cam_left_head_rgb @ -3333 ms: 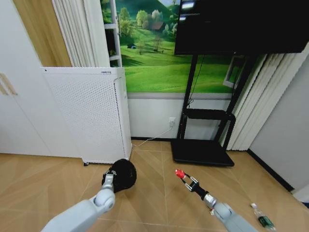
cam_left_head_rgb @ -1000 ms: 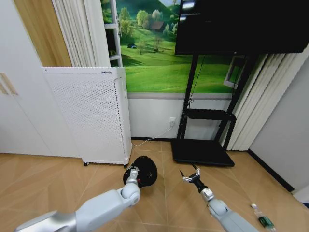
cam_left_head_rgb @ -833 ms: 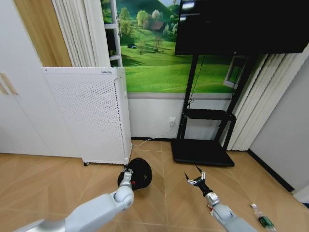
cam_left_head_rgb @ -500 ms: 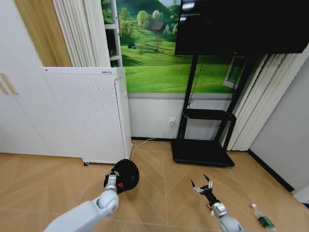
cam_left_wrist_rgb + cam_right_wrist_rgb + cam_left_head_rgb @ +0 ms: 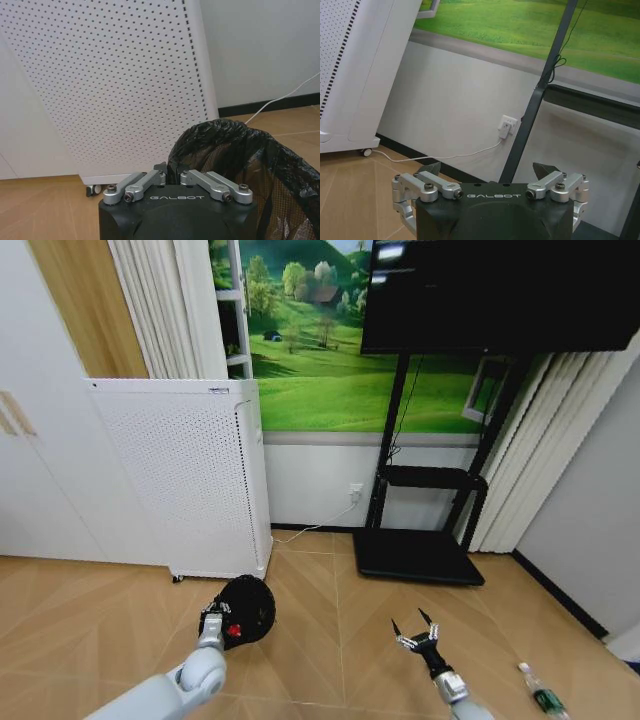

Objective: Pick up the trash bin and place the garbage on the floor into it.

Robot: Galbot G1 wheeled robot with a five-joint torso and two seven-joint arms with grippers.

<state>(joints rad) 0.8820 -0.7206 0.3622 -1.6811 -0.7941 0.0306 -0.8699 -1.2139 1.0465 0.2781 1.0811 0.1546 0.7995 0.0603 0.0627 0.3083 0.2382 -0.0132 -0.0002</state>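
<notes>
My left gripper [image 5: 214, 617] is shut on the rim of the trash bin [image 5: 250, 606], a small black mesh basket held just above the floor. In the left wrist view the left gripper [image 5: 167, 173] pinches the bin's black liner [image 5: 225, 150] at the near rim. A red wad [image 5: 236, 630] of garbage shows in the bin's mouth. My right gripper [image 5: 417, 629] hangs open and empty over the floor to the bin's right; in its own view the right gripper [image 5: 489, 171] has its jaws spread wide. A clear bottle [image 5: 541, 694] with a green label lies on the floor at the far right.
A white perforated appliance [image 5: 190, 480] on casters stands just behind the bin. A black TV stand [image 5: 420, 555] sits against the back wall, with a white cable [image 5: 315, 527] running to a wall socket. Curtains and a grey wall close the right side.
My left arm has swung the bin to the left and drawn it nearer. My right arm has pulled back, its gripper now open and empty. The red wad it held earlier now shows in the bin.
</notes>
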